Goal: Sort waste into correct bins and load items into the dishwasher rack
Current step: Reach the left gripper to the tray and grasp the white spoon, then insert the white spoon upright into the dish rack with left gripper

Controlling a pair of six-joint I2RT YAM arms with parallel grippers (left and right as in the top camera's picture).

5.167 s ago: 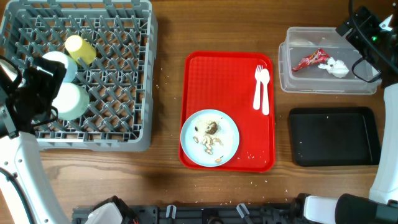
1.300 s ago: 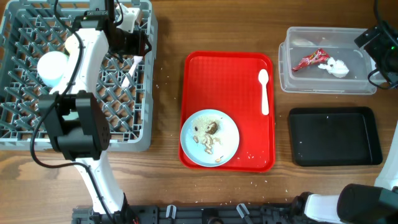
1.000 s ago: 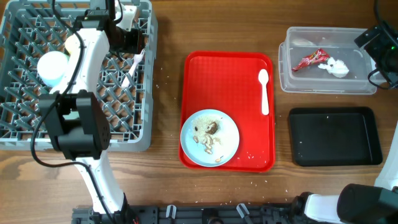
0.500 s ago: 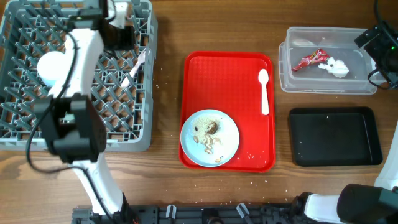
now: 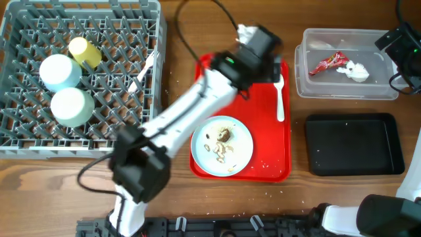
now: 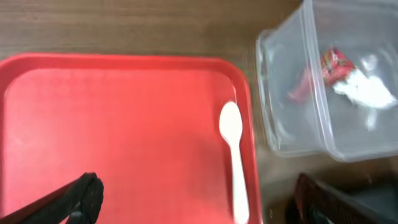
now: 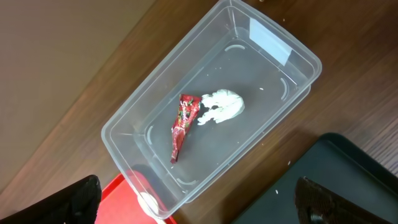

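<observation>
My left gripper [image 5: 262, 54] [image 6: 199, 208] is open and empty above the red tray, its fingers above the white spoon [image 5: 280, 99] [image 6: 235, 155]. The white plate [image 5: 222, 146] holds brownish food scraps [image 5: 223, 137] and crumbs. The grey rack [image 5: 85, 150] holds the yellow cup [image 5: 85, 52], light blue bowl [image 5: 60, 71], pale green bowl [image 5: 72, 106] and white fork [image 5: 143, 71]. The clear tub [image 5: 309, 82] [image 7: 273, 93] holds the red wrapper [image 5: 329, 64] [image 7: 185, 124] and tissue [image 5: 355, 70] [image 7: 221, 106]. My right gripper [image 7: 202, 208] is open and empty above the tub.
The red tray [image 5: 243, 85] [image 6: 124, 124] lies in the middle. The black tray [image 5: 355, 145] [image 7: 348, 180] sits right of it, below the tub. The left arm spans from the table's front edge past the plate to the tray's top.
The left arm has swung from the rack's top right over to the red tray's top right, near the spoon. The fork has gone from the red tray into the rack. The right arm has moved slightly to the right.
</observation>
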